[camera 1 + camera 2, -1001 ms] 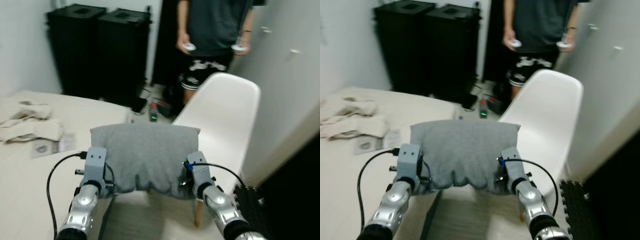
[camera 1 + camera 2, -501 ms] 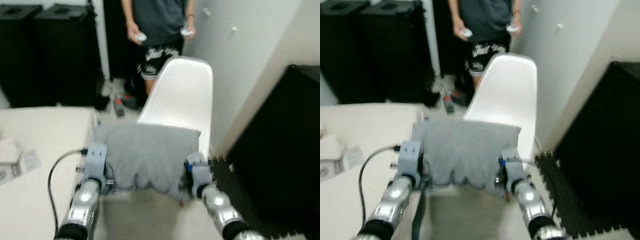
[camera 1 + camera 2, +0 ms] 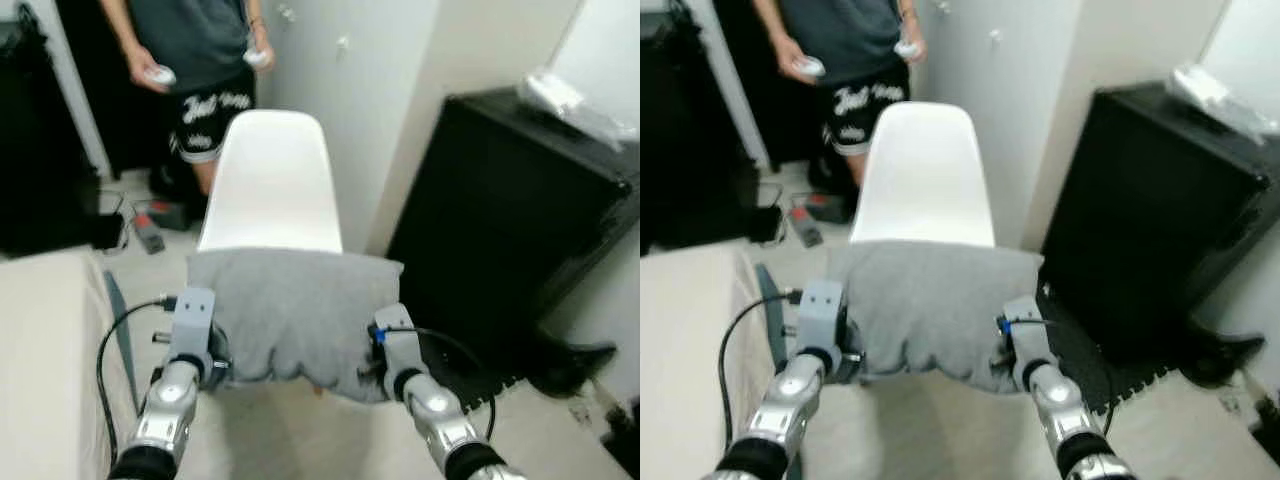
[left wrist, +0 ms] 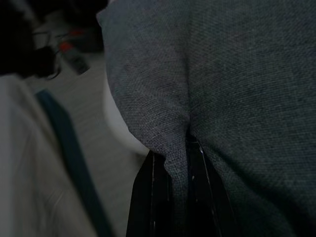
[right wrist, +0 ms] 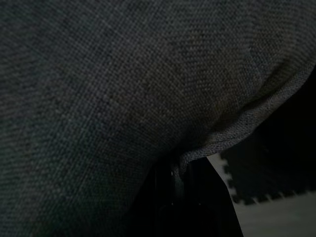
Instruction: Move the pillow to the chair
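Fingers of both grippers pinch my grey pillow (image 3: 292, 312) at its near corners — left gripper (image 4: 173, 155), right gripper (image 5: 180, 170). It hangs mid-frame, long axis left-to-right, before the white chair (image 3: 272, 182) — person (image 3: 195, 60) upper left.

My arms are shiny silver with grey box wrists, looping black cables, and long black fingers (image 4: 148, 197).

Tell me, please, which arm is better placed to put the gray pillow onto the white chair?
Neither alone. The left gripper and the right gripper each pinch one lower corner of the pillow, and the chair stands straight ahead. Probably both should move forward together.
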Controlling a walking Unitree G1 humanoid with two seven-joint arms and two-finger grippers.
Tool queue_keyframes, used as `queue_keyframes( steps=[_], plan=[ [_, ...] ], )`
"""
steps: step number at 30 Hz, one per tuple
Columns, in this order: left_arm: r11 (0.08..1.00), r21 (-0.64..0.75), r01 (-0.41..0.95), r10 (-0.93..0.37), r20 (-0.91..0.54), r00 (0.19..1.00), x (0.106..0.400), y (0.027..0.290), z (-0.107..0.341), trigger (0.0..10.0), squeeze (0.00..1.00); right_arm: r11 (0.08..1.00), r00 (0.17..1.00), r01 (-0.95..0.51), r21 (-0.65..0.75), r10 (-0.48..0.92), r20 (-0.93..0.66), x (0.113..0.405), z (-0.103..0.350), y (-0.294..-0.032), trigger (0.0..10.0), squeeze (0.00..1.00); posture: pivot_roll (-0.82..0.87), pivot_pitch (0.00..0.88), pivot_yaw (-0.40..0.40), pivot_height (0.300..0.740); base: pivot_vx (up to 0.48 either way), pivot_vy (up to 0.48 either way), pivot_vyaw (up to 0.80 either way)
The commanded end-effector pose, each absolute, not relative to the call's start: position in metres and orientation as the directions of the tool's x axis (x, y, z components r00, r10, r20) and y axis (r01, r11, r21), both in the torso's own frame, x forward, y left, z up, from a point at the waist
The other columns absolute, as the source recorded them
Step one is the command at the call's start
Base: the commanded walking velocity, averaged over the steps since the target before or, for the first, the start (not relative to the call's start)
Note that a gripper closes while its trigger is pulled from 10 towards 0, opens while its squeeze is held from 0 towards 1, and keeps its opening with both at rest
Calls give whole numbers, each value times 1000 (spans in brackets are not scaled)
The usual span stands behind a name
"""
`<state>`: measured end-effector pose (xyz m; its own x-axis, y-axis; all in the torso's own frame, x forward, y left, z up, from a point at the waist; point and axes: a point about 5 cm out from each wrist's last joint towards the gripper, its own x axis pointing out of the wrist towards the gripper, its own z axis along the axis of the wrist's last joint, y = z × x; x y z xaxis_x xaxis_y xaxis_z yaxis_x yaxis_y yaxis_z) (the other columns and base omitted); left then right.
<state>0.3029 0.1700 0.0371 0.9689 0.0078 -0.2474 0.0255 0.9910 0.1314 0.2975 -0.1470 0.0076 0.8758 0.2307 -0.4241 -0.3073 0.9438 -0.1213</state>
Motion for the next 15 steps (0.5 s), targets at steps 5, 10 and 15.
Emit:
queue_keyframes(
  steps=[5,10,15],
  plan=[
    [989,122,79,-50,-226,973,304,156,40,10000,0,946,890,-300,-122,231,-393,305,16,-145,10000,0,-39,37,-47,716,0,0,-611],
    [990,118,74,-46,-229,972,302,157,39,10000,0,947,892,-296,-122,229,-389,306,17,-146,10000,0,-36,36,-51,716,0,0,0],
    [993,104,59,-35,-224,974,302,157,39,10000,0,943,889,-311,-123,242,-389,307,17,-144,10000,0,-34,35,-53,716,0,0,0]
  ],
)
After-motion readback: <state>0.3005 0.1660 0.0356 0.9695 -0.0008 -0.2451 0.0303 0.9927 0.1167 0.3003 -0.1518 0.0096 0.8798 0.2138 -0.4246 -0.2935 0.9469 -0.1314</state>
